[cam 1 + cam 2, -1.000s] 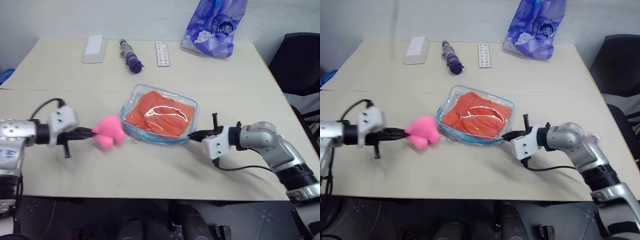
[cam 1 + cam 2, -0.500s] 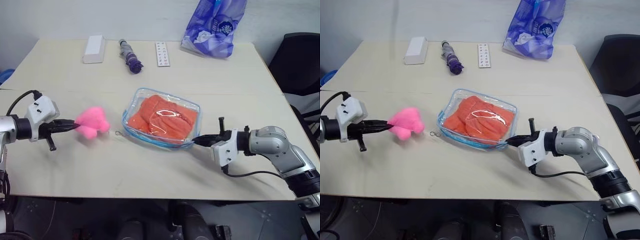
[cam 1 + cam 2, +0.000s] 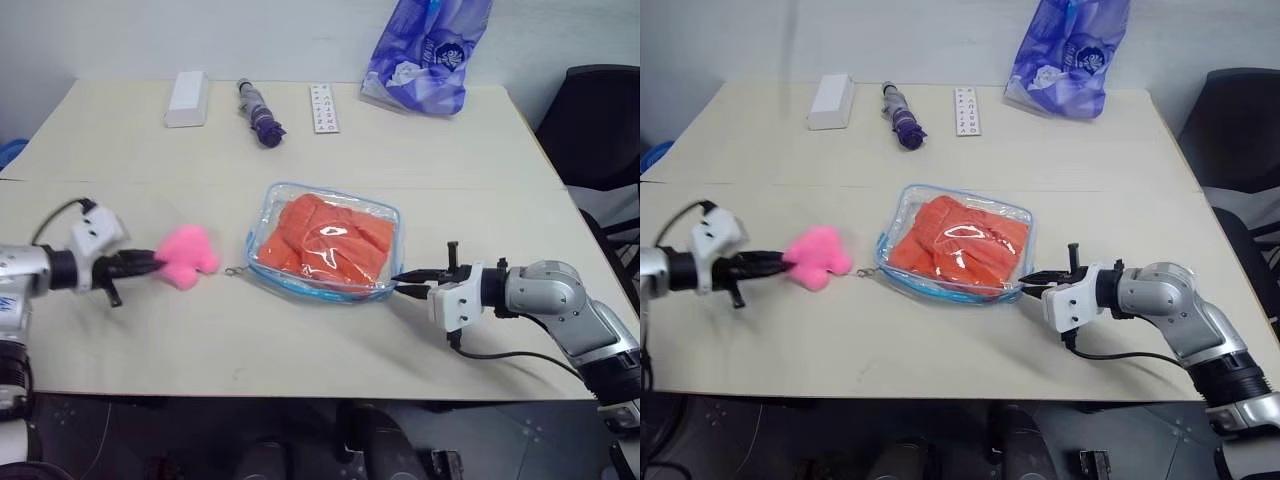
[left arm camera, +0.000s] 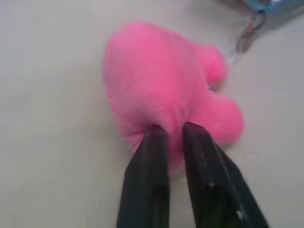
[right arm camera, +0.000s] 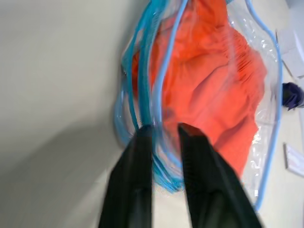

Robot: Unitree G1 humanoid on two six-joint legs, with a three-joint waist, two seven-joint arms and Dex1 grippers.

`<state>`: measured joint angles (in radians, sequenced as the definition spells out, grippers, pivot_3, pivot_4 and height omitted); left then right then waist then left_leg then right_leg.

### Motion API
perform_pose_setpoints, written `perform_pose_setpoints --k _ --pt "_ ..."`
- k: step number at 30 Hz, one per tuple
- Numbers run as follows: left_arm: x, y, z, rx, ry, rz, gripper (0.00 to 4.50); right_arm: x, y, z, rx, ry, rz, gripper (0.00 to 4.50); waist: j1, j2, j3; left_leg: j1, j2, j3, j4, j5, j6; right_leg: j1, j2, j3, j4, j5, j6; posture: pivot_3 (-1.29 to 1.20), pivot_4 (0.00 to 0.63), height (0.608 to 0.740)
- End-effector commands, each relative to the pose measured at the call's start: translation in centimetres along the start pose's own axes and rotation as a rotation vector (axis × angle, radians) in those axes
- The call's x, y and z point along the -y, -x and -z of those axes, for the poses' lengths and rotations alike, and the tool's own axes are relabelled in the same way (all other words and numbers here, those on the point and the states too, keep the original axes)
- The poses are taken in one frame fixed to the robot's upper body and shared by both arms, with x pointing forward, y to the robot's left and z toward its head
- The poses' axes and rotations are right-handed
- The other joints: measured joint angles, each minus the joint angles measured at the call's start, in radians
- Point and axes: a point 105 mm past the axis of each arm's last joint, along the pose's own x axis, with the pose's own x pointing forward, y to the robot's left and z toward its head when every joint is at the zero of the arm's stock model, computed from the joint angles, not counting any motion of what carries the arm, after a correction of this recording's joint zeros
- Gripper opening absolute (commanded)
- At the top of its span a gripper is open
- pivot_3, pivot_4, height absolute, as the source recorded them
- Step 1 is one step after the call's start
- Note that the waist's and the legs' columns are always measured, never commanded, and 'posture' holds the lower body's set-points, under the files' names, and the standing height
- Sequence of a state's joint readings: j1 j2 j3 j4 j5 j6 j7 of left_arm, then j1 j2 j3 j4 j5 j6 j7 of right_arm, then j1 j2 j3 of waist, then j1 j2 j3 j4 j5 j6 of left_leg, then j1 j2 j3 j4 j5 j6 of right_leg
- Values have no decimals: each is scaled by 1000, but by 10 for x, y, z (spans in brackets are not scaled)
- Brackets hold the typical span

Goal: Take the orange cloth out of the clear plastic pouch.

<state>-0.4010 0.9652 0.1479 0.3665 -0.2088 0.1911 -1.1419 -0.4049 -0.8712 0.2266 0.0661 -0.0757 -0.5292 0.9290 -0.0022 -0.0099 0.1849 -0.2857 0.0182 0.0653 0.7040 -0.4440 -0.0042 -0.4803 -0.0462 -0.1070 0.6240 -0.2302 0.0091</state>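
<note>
The left fingers (image 4: 151,156) stand slightly parted, their tips buried in the fluffy pink charm (image 3: 187,256); a narrow gap shows between them, and whether they actually pinch the fluff cannot be told. From the charm a thin chain (image 3: 233,271) runs across the counter (image 3: 300,330) to the near left corner of the clear plastic pouch (image 3: 385,218).

The right fingers (image 5: 190,142) are also a little apart, and their tips sit at the pouch's blue-edged corner (the one nearest the robot's right side), with the light blue zipper edging (image 5: 156,90) lying between and just ahead of them. Whether they press that edge or merely touch it is not clear.

The pouch lies flat near the middle of the counter, between the two arms. The orange cloth (image 3: 325,238) is inside it, folded and bunched, filling most of the pouch and seen through the transparent top face, which carries a bright glare.

Well apart from all this, along the far side of the counter, sit a white box (image 3: 188,97), a folded grey-and-purple umbrella (image 3: 259,111) and a flat white strip with printed marks (image 3: 324,107). A blue-purple printed plastic bag (image 3: 432,55) stands at the far right corner.
</note>
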Motion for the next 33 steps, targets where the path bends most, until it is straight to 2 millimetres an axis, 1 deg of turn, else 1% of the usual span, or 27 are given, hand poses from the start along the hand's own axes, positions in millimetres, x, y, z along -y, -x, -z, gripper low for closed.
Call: perform_pose_setpoints --k 1,3,6,7,8,10,11,12,13,15,16,18,20,23,25,28,31,33 --pt "9 1 -13 35 -22 8 1974 14 13 -9 10 -27 67 2041 1 0 0 0 0 0 0 0 0 0 0 0 0 0 0 0 150 740" --pt "8 6 -10 12 -22 -4 2599 15 19 -11 8 -75 87 2738 2 0 0 1 0 -2 0 0 0 1 0 2 0 0 0 0 150 740" --pt "-15 29 -19 30 42 -77 3567 13 33 -19 22 -226 109 3799 3 0 0 1 0 -3 0 0 0 1 0 1 0 0 0 0 150 740" --pt "-21 38 -28 56 67 -83 3868 9 38 -24 38 -307 100 4104 5 -1 0 1 0 -3 0 0 0 0 0 1 0 0 0 0 150 740" --pt "-27 46 -41 96 54 -89 3914 6 43 -31 55 -380 86 4436 5 -1 0 1 0 -3 0 0 0 0 0 0 0 0 0 0 150 740" --pt "-35 53 -74 168 17 -87 3914 1 53 -43 93 -529 66 4436 9 -2 -1 0 0 -3 0 0 0 1 1 -1 -1 0 0 0 150 740" --pt "-34 51 -93 202 -23 -57 3914 -2 57 -48 104 -592 58 4436 12 -2 -1 0 -1 -3 0 0 0 1 0 -1 -1 0 0 0 150 740" --pt "-24 42 -110 216 -97 6 3914 -7 60 -53 116 -662 41 4436 22 -2 -1 0 -2 -3 0 0 0 2 0 -1 -1 0 0 0 150 740" --pt "-17 36 -120 221 -149 52 3914 -10 62 -58 122 -707 28 4436 24 -2 -1 1 -2 -3 0 -1 0 2 0 -1 -1 0 0 0 150 740" --pt "2 16 -130 193 -272 146 3914 -15 64 -68 140 -775 -4 4436 27 -2 -1 2 -2 -2 -1 -1 1 5 0 1 -2 0 1 0 150 740" --pt "13 5 -132 174 -341 189 3914 -17 64 -73 150 -799 -9 4436 27 -1 -1 2 -2 -3 -2 -1 1 6 0 2 -2 0 1 0 150 740" --pt "38 -29 -127 111 -541 289 3914 -15 62 -80 172 -853 23 4436 27 -1 -1 5 -2 -3 -3 -1 1 11 1 1 -4 0 1 0 150 740" --pt "50 -51 -121 88 -660 336 3914 -12 61 -84 184 -883 55 4436 25 -2 -1 6 -2 -2 -2 -1 1 12 1 2 -4 0 1 0 150 740" --pt "55 -74 -119 102 -737 347 3914 -10 60 -88 189 -911 86 4436 18 -3 0 6 -2 -1 -2 -1 -1 12 4 3 -4 0 1 0 150 740" --pt "60 -90 -117 116 -810 358 3914 -13 59 -88 169 -921 104 4436 21 -3 0 6 -2 0 -2 -1 -2 12 4 2 -4 0 1 0 150 740" --pt "64 -100 -115 127 -861 387 3914 -17 59 -88 141 -930 118 4436 26 -3 0 5 -2 0 -2 0 -2 12 4 1 -4 0 1 0 150 740" --pt "63 -105 -120 169 -856 381 3314 -20 58 -88 128 -937 126 4471 27 -3 0 5 -2 0 -2 -1 -1 12 3 1 -4 0 1 0 150 740" --pt "63 -106 -122 181 -858 382 2649 -20 58 -89 124 -940 137 4471 27 -3 0 5 -2 0 -1 0 -1 12 3 0 -4 0 1 0 150 740"
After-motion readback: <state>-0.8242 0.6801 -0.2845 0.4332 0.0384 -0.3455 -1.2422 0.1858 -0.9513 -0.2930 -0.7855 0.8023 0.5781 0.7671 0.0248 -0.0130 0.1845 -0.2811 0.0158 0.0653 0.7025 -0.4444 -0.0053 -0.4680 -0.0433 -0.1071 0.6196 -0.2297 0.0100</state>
